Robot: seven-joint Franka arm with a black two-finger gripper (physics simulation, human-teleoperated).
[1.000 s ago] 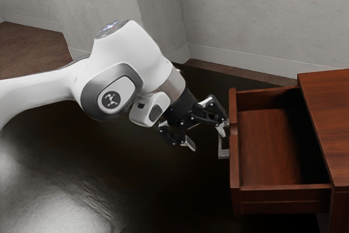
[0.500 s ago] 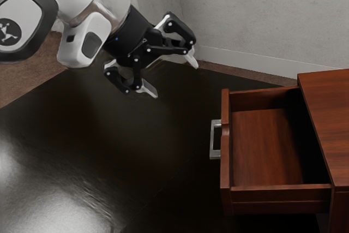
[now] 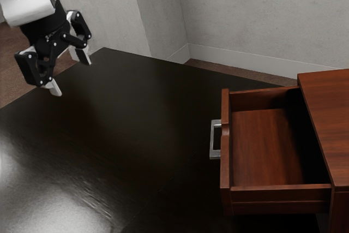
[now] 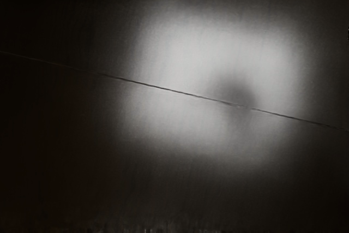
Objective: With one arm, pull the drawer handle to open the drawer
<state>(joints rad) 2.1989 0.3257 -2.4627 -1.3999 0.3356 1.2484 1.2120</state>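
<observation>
At ten o'clock in the exterior view the tool (image 3: 70,73) hangs over the dark table (image 3: 131,135), jaws apart, holding nothing. At four o'clock the drawer (image 3: 267,145) stands open, its handle (image 3: 215,139) well apart from the tool.

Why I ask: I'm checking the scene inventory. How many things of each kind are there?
Robot arm: 1
Table: 1
Cabinet: 1
Drawer: 1
Drawer handle: 1
Total: 5
</observation>
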